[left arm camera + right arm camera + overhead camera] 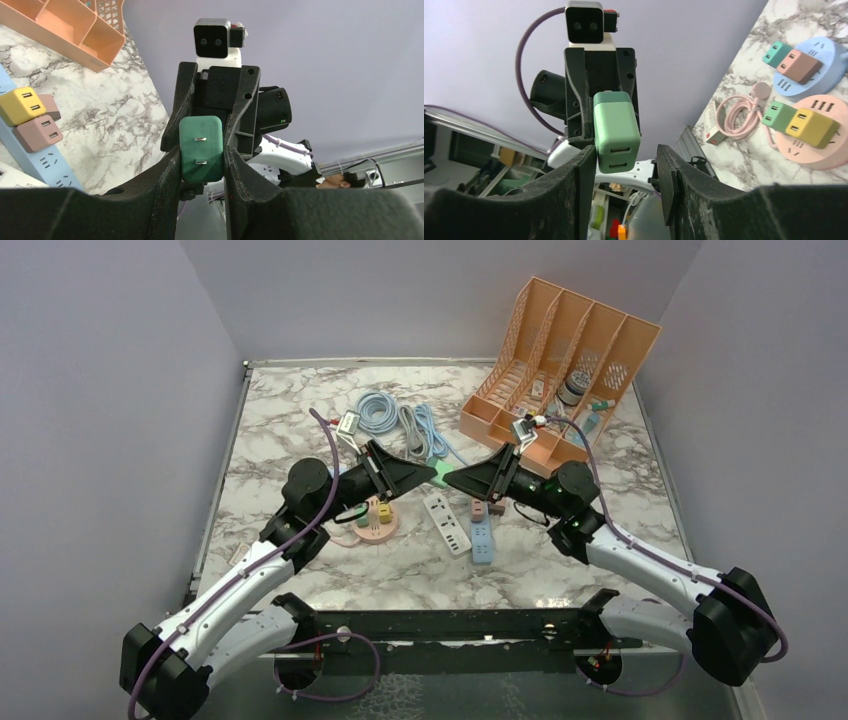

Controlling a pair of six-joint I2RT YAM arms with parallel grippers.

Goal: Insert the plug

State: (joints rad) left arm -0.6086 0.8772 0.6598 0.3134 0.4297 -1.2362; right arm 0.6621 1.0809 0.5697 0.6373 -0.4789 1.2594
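Observation:
A green plug (440,476) hangs in the air between my two grippers, above the middle of the table. My left gripper (425,474) is shut on it; in the left wrist view the plug (201,148) sits clamped between both fingers with its two metal prongs facing the camera. My right gripper (458,479) faces it, open. In the right wrist view the plug's USB end (616,131) lies between my right fingers, against the left finger (581,170), with a clear gap to the right finger (669,170).
Below lie a white power strip (447,523), a blue strip (483,538) with chargers, and a pink round socket (375,522) with yellow and green chargers. Coiled cables (400,420) lie behind. An orange file organizer (560,370) stands back right.

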